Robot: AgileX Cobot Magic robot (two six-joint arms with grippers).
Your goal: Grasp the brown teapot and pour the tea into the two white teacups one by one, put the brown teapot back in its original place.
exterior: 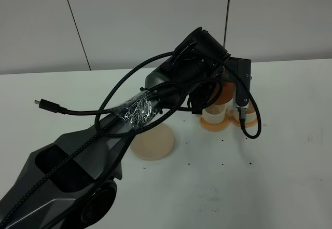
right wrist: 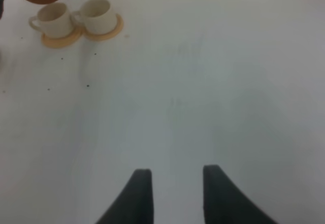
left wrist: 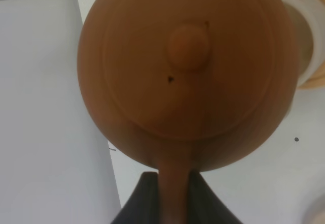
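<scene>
Gripping reddish-brown clay teapot (left wrist: 188, 66) by its handle (left wrist: 175, 191) in left tool (left wrist: 175, 179), body just ahead of the jaws, beside small cream-white teacups (right wrist: 53, 20); risks overshooting rims and spilling onto counter (right wrist: 203, 82) if tipped fast.

two thin orange coasters (right wrist: 116, 30) lie side by side on the white table (exterior: 280, 182), which is dotted with small dark specks (exterior: 223, 163); pale wall panels (exterior: 135, 21) stand behind.

A white table (exterior: 290, 177) fills the foreground, dotted with tiny dark specks (exterior: 223, 162). Behind its far edge stands a pale grey panelled wall (exterior: 145, 21) — two dark seams (exterior: 76, 26) cross it — under soft, even light.
</scene>
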